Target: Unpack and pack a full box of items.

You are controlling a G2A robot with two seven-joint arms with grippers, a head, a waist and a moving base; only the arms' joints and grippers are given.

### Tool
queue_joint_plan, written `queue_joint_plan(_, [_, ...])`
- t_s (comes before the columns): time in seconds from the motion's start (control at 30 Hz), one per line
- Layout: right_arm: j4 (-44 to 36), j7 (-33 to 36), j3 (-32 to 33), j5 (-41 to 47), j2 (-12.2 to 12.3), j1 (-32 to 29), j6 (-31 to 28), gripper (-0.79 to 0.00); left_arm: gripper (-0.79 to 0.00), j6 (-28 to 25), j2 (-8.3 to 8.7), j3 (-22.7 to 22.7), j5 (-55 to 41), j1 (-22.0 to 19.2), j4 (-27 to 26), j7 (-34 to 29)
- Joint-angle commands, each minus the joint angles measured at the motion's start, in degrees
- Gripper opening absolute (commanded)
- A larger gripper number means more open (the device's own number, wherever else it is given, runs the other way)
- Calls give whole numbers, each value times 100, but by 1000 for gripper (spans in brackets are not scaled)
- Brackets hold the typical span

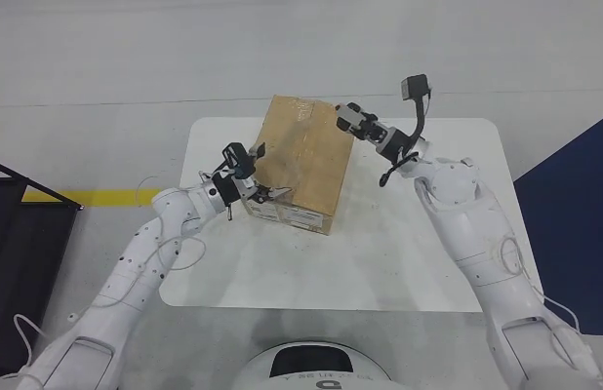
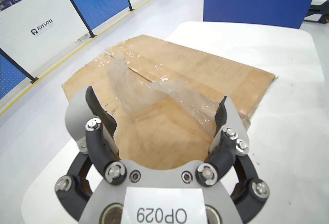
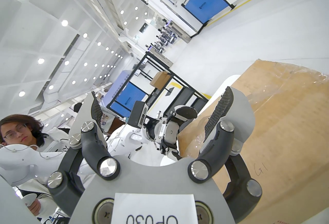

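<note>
**Flanking the taped brown cardboard box (image 1: 301, 161)**

The left gripper (image 1: 265, 191), wide open and empty, is at the box's near corner. The box sits toward the white tabletop's (image 1: 380, 263) far edge. The right gripper (image 1: 342, 119) gapes empty at its far corner. Probably flexible and light: take the loose clear tape (image 2: 144, 81).

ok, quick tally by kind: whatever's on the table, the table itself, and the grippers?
Cardboard box: 1
Table: 1
Grippers: 2 (left gripper, right gripper, both open)
Total: 4
</note>
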Motion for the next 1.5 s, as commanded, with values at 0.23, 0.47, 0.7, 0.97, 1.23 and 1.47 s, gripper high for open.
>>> queue_joint_plan(0.23, [-71,-190,-526,-1312,-100,418,755,0,0,201,-39,72,-30,-33,-188,-362])
queue_joint_plan(0.47, [48,-251,-535,-1173,-144,512,852,0,0,196,-46,56,-112,1,-157,-313])
queue_joint_plan(0.7, [85,24,-714,-1581,-175,628,1489,0,0,334,-48,-16,-259,109,-116,-330])
queue_joint_plan(0.97, [414,414,-1146,-1588,-319,995,1913,-206,0,311,-37,-89,-338,197,-116,-292])
queue_joint_plan(1.23, [1186,566,-1558,-1446,-540,1493,2571,-363,0,342,-28,-150,-344,245,-166,-255])
queue_joint_plan(1.47, [1687,708,-1810,-1339,-709,1818,2765,-416,0,362,-24,-174,-315,298,-242,-235])
